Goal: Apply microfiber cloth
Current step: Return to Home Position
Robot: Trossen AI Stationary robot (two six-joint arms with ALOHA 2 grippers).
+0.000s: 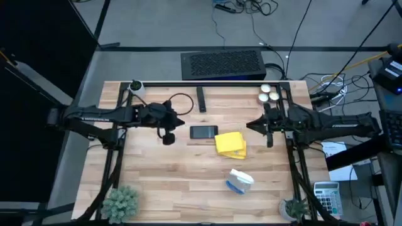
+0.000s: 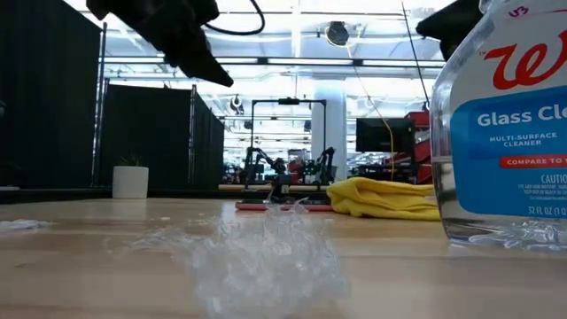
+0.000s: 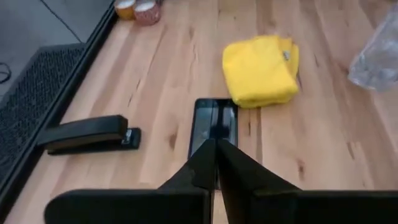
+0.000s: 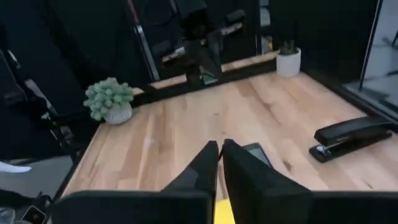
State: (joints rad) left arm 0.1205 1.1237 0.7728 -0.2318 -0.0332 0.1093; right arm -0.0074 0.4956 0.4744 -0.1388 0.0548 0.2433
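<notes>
My left gripper (image 3: 216,146): hangs above the light wooden table (image 1: 157,182) on its left half, over bare boards just beside the phone. The two dark fingers are pressed together with nothing between them.

My right gripper (image 4: 219,148): hangs above the table's right half, beside the cloth. The fingers are drawn in to a hairline gap and carry nothing.

Bright yellow folded microfiber cloth (image 1: 230,143): lies flat near the middle of the table, between my two grippers, in a plump and roughly square bundle. It sits just beside one end of the phone. I cannot tell whether the two touch.

Flat dark-faced phone with a pinkish edge (image 1: 203,132): lies flat between my left gripper and the cloth.

Clear plastic spray bottle with a blue label (image 1: 240,181): stands upright, nearer the front edge than the cloth and apart from it.

Black stapler (image 3: 87,134): sits toward the back of the table, well away from the cloth.

How the cloth should handle: I judge it light, soft and limp, so it will sag and may unfold if pinched by a single layer. It is not fragile, and its nap should grip my pads rather than slip.

Where I would take hold: I would open wide and come down over the thick folded edge. Closing across all the layers should make it lift as one pad and not trail onto the phone.

Stage: the cloth is set down and both my grippers are empty, so the wiping looks done and I judge this to be the retreat.
</notes>
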